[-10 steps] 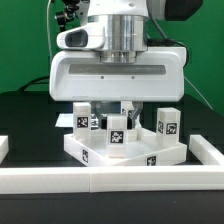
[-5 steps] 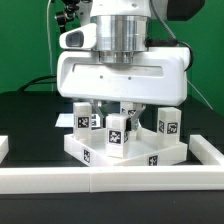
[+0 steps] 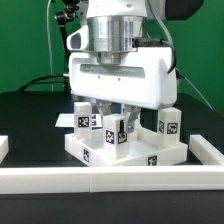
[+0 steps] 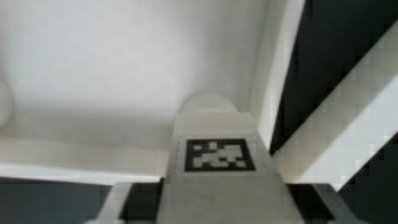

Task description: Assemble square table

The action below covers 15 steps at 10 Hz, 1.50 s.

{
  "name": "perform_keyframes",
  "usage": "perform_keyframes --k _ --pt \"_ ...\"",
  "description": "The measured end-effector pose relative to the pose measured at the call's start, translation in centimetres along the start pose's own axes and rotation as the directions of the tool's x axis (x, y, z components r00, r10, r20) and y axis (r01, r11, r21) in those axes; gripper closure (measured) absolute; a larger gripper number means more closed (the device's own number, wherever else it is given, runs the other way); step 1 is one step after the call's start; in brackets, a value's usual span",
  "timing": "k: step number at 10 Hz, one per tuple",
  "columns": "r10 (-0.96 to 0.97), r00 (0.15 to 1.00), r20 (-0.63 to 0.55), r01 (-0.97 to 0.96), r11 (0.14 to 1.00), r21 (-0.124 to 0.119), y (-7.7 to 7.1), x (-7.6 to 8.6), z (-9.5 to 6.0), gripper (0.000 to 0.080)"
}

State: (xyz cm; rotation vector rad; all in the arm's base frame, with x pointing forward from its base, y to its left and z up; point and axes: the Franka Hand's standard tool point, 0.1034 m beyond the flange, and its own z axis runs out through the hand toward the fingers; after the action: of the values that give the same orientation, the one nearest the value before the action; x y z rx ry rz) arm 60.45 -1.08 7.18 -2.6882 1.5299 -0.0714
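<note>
Gripper (image 3: pixel 118 112) hangs low over the square slab (image 3: pixel 125 152), which lies on the black table (image 3: pixel 30 115) just behind the long white rail (image 3: pixel 110 180) at the front. Its fingers are clamped on a tagged white leg (image 3: pixel 117 131) held upright at the slab's front corner. Wrist view: same leg (image 4: pixel 219 150) between the fingers, white slab (image 4: pixel 125 60) right under it. Three more legs stand on the slab: one at the back, one on the exterior view's left (image 3: pixel 82 117) (image 3: pixel 97 119), one on its right (image 3: pixel 167 121).
</note>
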Motion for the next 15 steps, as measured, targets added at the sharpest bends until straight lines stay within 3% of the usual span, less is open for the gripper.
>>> perform_keyframes --k 4,8,11,13,14,15 --pt "0.288 0.958 0.000 -0.288 0.958 0.001 -0.3 -0.3 0.1 0.0509" --pt "0.512 0.859 0.007 -0.512 0.859 0.002 -0.5 -0.7 0.1 0.0509" --pt "0.479 0.878 0.008 -0.479 0.878 0.000 -0.5 -0.7 0.1 0.0509" --pt "0.382 0.924 0.009 -0.382 0.924 -0.005 -0.5 -1.0 0.2 0.0239" --pt "0.280 0.960 0.006 -0.280 0.960 -0.008 -0.7 -1.1 0.1 0.0239" --pt "0.182 0.983 0.007 -0.182 0.983 -0.006 -0.8 -1.3 0.1 0.0168"
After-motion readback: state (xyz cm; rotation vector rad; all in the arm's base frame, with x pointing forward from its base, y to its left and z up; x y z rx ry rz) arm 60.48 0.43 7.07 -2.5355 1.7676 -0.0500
